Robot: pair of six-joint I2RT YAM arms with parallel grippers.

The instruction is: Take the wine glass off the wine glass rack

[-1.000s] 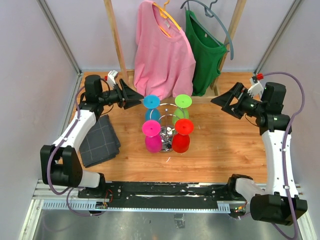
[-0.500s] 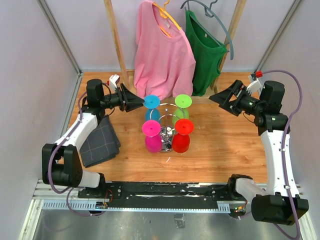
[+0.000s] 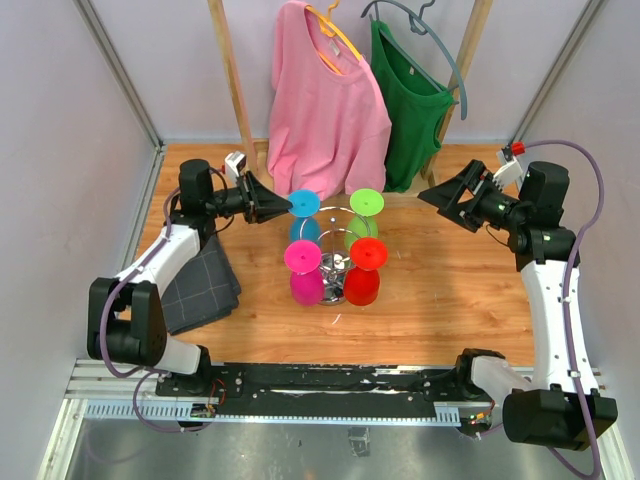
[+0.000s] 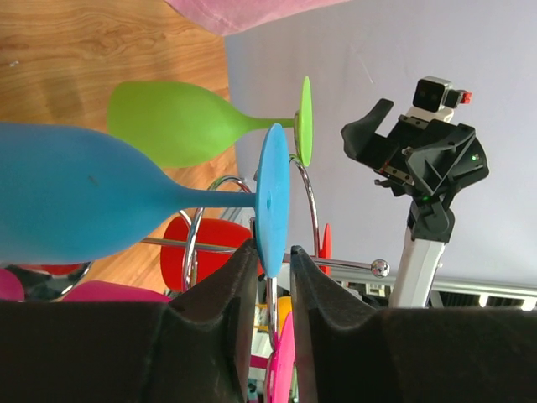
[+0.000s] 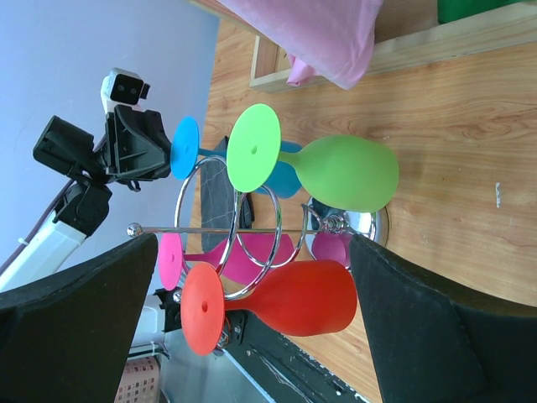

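Note:
The chrome wine glass rack [image 3: 333,262] stands mid-table with blue [image 3: 303,204], green [image 3: 366,202], pink [image 3: 300,258] and red [image 3: 366,255] wine glasses hanging upside down on its arms. My left gripper [image 3: 288,207] reaches in from the left. In the left wrist view its fingers [image 4: 273,250] straddle the lower rim of the blue wine glass's [image 4: 75,193] round foot, nearly closed, one pad touching and a sliver of gap at the other. My right gripper [image 3: 432,197] hovers right of the rack, open wide [image 5: 253,243], empty, facing the green [image 5: 344,172] and red [image 5: 294,298] glasses.
A tall wooden clothes rack [image 3: 230,80] at the back carries a pink shirt [image 3: 325,100] and a green shirt [image 3: 410,100] on hangers. A folded grey cloth [image 3: 200,280] lies on the table's left side, under the left arm.
My left gripper slid right up to the blue glass's foot and narrowed its jaws around it. The right arm shifted slightly and stays open.

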